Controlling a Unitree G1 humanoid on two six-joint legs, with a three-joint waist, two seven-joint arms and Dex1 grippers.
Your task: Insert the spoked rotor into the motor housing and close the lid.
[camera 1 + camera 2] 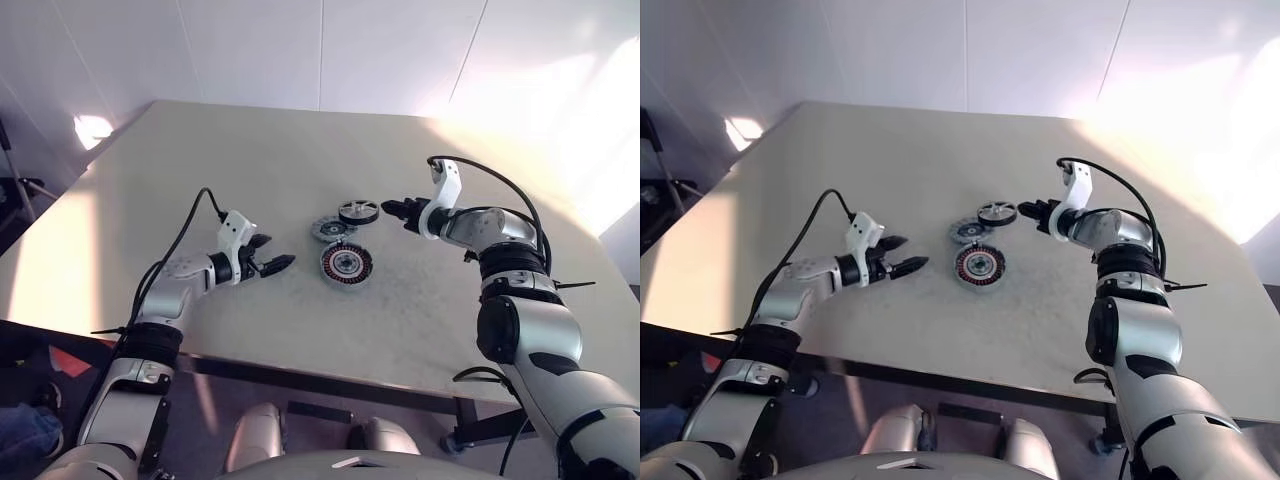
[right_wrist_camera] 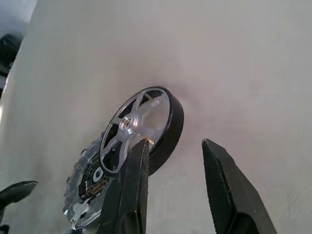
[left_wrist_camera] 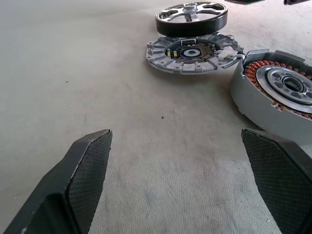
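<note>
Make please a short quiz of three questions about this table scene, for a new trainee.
1. True or false: the left claw is open.
2. Which part lies nearest the right claw? A) spoked rotor B) motor housing C) lid
3. Does the right claw grip any part?

Key: 1 true. 2 A. 3 No; the rotor sits on the table, apart from it.

A pale beige table (image 1: 250,150) fills the middle of the frame. White panelled walls (image 1: 250,50) rise behind it. Sunlight brightens the upper right.
</note>
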